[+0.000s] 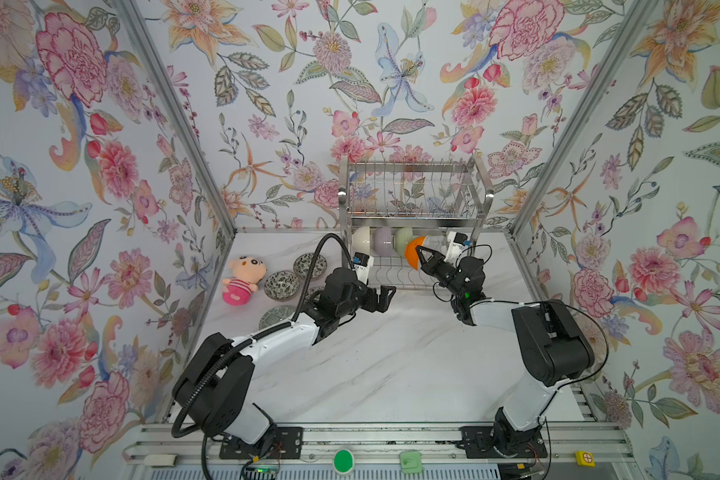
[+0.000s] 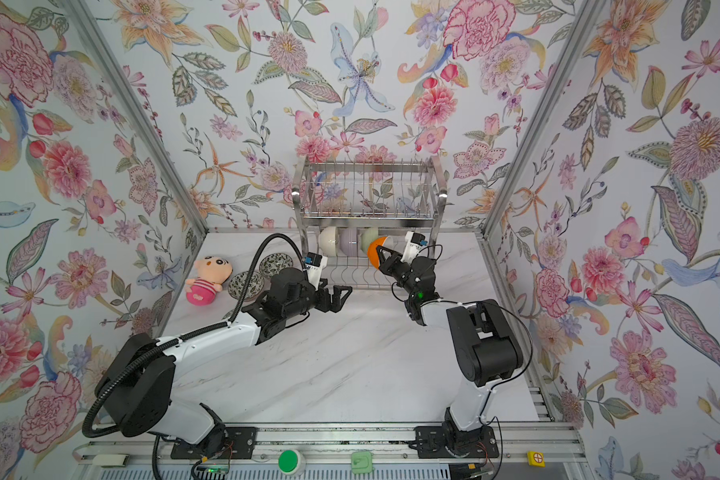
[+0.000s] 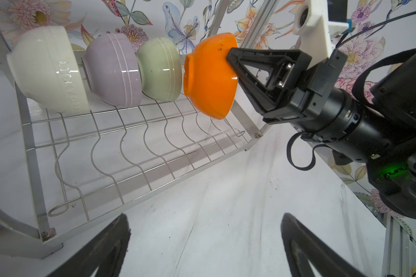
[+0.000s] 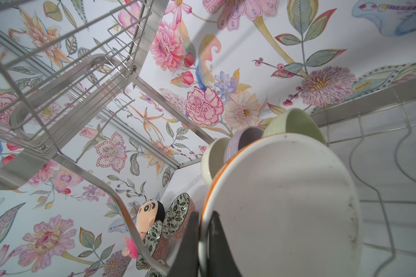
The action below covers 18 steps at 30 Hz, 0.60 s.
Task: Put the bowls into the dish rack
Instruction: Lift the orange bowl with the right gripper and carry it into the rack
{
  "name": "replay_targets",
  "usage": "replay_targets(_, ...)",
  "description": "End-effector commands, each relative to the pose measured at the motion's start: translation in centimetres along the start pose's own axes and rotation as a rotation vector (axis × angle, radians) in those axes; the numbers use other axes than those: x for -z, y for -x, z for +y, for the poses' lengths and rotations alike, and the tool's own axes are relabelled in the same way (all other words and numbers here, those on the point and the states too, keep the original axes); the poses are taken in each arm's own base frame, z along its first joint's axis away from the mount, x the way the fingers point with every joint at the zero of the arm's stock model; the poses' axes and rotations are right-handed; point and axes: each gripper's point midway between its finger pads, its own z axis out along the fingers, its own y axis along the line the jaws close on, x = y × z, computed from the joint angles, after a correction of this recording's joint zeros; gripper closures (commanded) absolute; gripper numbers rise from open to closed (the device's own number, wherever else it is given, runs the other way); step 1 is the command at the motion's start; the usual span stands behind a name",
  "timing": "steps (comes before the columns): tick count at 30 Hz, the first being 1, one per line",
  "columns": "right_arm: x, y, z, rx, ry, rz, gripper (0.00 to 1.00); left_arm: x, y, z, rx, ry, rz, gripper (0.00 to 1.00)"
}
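Observation:
The dish rack (image 1: 416,168) stands at the back of the table. On its lower shelf (image 3: 130,144) three bowls stand on edge in a row: cream (image 3: 48,69), lilac (image 3: 113,69), pale green (image 3: 160,69). Beside the green one is a bowl with an orange outside (image 3: 209,76) and white inside (image 4: 286,203). My right gripper (image 1: 419,250) is shut on its rim, one finger outside and one inside. Whether it rests on the wires I cannot tell. My left gripper (image 3: 205,218) is open and empty, held well above the table before the rack. Leaf-patterned small bowls (image 1: 281,285) sit left of the rack.
A pink plush doll (image 1: 242,280) lies at the far left, next to the patterned bowls. The rack's upper tier (image 2: 368,187) overhangs the loaded shelf. The left arm (image 1: 275,336) lies across the near patterned bowls in both top views. Walls close in the table on three sides.

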Motion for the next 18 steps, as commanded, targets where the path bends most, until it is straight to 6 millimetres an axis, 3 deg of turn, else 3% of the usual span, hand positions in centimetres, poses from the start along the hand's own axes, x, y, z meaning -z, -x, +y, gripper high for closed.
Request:
replay_targets(1, -0.2, 3.6, 1.9, 0.009, 0.1, -0.14, 1.0, -0.5, 0.8, -0.5, -0.03, 0.001, -0.002, 0.01)
replay_targets(3, -0.2, 4.0, 1.5, 0.0, 0.101, -0.165, 1.0, -1.5, -0.1, -0.2, -0.027, 0.002, 0.029, 0.01)
replay_targets(18, -2.2, 5.5, -2.3, -0.037, 0.029, -0.261, 1.0, -3.7, 0.4, -0.2, -0.036, -0.001, 0.04, 0.01)
